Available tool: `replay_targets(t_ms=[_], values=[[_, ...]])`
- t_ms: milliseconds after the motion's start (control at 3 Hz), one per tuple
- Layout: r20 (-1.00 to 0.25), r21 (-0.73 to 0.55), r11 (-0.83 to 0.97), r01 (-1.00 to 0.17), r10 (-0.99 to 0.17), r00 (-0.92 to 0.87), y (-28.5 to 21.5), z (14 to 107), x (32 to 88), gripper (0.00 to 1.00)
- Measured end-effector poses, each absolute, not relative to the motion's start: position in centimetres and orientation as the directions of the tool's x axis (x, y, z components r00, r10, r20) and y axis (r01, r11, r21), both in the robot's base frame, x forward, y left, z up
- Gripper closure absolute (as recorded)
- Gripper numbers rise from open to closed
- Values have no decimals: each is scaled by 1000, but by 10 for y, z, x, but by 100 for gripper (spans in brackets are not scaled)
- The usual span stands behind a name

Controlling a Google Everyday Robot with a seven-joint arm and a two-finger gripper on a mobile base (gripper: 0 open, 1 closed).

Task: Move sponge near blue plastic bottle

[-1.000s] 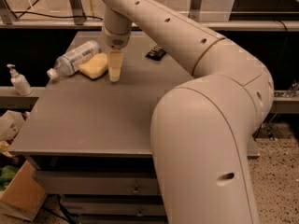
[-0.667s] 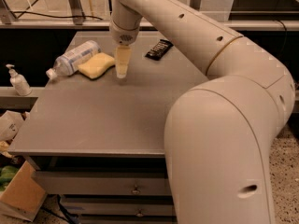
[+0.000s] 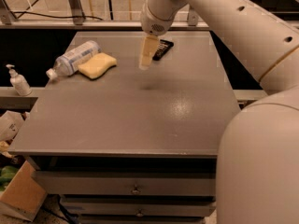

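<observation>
Pale yellow sponge [image 3: 97, 65], lying flat on the grey counter [image 3: 140, 120], out at about 10 o'clock from the middle. Pressed right up against the bottle [image 3: 74, 58] on its 10 o'clock side, so touching. Bottle down on its side too, cap pointing toward 8 o'clock, near the counter's left edge.

Spotted the tool [image 3: 145, 63] hanging off the arm up at 12 o'clock, pointing down, raised above the counter with a faint shadow underneath. Clear of the sponge, off at its 3 o'clock. Nothing visibly carried. Can't tell its state, open or closed, from this angle.

Also got a flat black gadget [image 3: 162, 49] just at the tool's 2 o'clock, near the back edge. Small white pump bottle [image 3: 19, 81] on a lower ledge at 9 o'clock, off the counter. Cardboard box [image 3: 21, 197] on the floor at 7 o'clock, plus drawers [image 3: 135, 189] under the counter front.
</observation>
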State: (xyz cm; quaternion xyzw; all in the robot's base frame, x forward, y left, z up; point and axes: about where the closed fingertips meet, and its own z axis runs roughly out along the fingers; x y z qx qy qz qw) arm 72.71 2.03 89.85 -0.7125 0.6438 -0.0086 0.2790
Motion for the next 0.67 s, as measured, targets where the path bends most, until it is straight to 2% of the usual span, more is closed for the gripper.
replay_targets(t_ms=[667], values=[[-483,-379,163,-911,-874,45,-72,902,700,0]])
